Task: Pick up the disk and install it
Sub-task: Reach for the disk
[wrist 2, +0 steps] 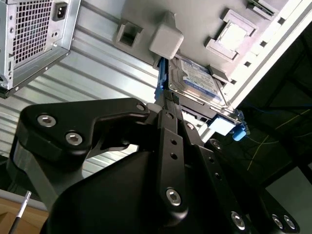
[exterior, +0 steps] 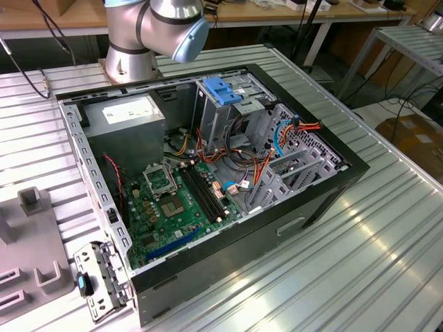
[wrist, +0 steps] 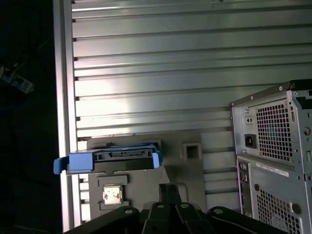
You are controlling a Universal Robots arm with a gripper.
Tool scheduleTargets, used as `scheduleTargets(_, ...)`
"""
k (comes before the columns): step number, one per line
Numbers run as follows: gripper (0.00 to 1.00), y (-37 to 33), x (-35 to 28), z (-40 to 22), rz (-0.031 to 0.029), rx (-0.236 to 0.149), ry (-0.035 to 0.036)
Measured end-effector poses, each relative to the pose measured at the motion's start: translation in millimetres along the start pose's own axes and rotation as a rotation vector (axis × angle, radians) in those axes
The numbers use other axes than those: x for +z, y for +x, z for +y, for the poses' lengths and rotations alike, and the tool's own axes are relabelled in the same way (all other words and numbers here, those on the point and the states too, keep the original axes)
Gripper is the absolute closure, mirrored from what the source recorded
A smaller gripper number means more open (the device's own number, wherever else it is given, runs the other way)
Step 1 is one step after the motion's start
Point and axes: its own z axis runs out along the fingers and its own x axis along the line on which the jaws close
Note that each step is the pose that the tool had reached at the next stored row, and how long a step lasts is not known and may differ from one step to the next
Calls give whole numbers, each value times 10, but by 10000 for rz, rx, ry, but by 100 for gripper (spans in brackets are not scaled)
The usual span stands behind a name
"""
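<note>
The disk (wrist 2: 197,78) is a silver-grey drive with a white-and-blue label. It stands upright in a pocket of a grey fixture plate (wrist 2: 195,19) in the second wrist view. In the first wrist view I see the disk (wrist: 109,160) edge-on, its blue carrier rails ending in tabs at both ends. My black gripper (wrist 2: 168,105) reaches to the disk's blue rail on one long side. In the first wrist view the gripper (wrist: 169,191) stands just beside one end of the disk, high above the plate.
An open computer case (exterior: 208,173) lies on the ribbed metal table (exterior: 387,263), with a blue latch (exterior: 223,90) on its drive cage and a grey power-supply box (exterior: 124,114). The arm's base (exterior: 131,41) stands behind it. The table edge (wrist: 63,97) runs close beside the disk.
</note>
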Motion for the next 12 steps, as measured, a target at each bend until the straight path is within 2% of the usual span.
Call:
scheduleTargets(2,89,46,0,-3,5,0,0)
scheduleTargets(4,89,134,-1,-9,14,1,0)
scheduleTargets(7,89,213,-3,-14,24,1,1)
scheduleTargets(12,89,402,-6,-27,55,2,4)
